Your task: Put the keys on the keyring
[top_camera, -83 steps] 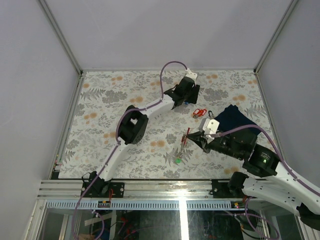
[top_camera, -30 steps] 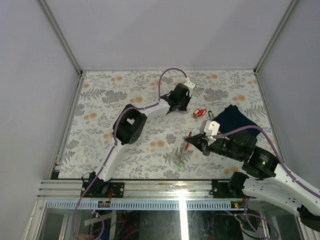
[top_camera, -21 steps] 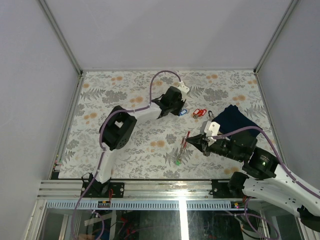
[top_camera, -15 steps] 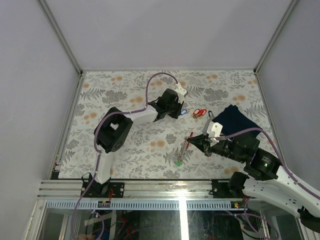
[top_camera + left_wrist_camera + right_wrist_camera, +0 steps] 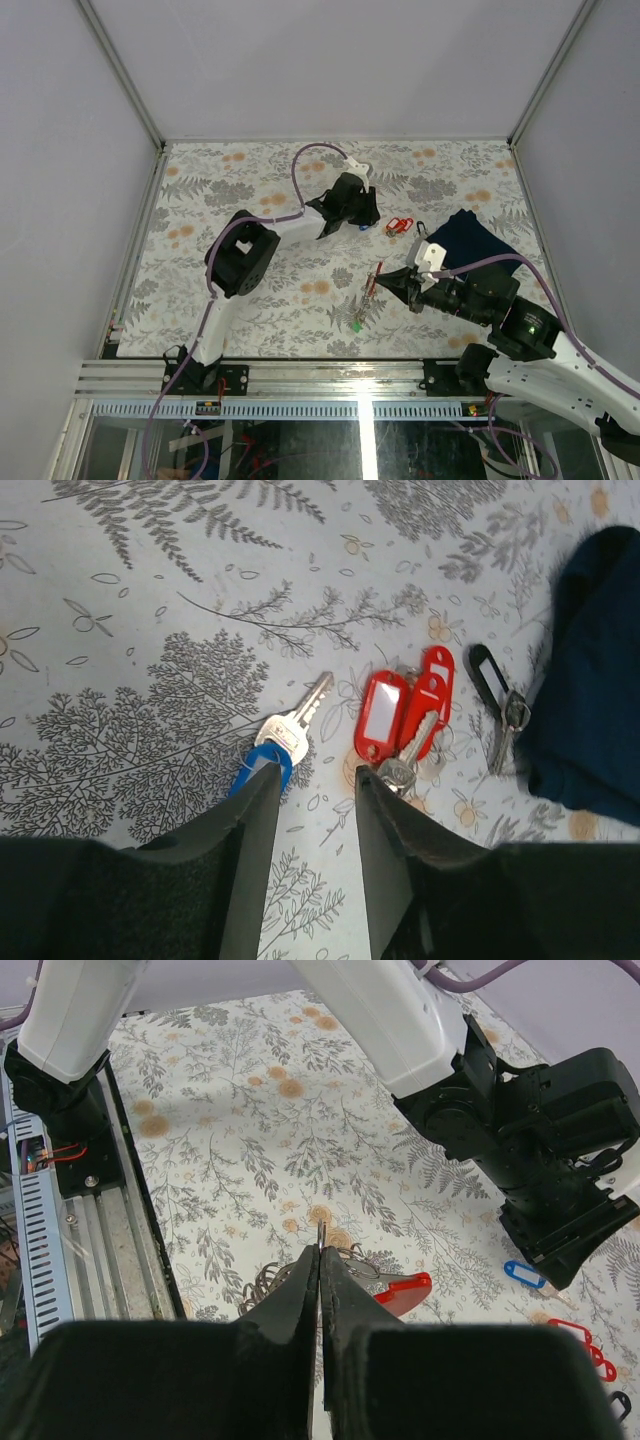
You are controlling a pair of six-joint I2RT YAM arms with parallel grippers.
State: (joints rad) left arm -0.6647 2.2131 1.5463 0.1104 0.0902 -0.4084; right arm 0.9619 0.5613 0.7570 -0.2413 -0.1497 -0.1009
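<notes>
My left gripper (image 5: 315, 780) hovers open over the table with nothing between its fingers. A silvery key with a blue tag (image 5: 272, 752) lies just at its left fingertip. Red-tagged keys (image 5: 400, 710) lie by the right fingertip, and a black-tagged key (image 5: 497, 695) lies further right. My right gripper (image 5: 321, 1250) is shut on the thin wire of the keyring (image 5: 321, 1232), held above the table. A red tag (image 5: 402, 1291) and metal loops (image 5: 262, 1284) hang from the ring. In the top view a green tag (image 5: 356, 323) dangles below the right gripper (image 5: 383, 281).
A dark navy folded cloth (image 5: 470, 236) lies on the table at the right, just beyond the black-tagged key. The left arm (image 5: 520, 1140) stretches across the table behind the keyring. An aluminium rail (image 5: 300, 375) runs along the near edge.
My left gripper has opened and let go of the blue-tagged key, which now lies on the table beside the red-tagged keys. The right gripper has stayed shut on the keyring, nearly still.
</notes>
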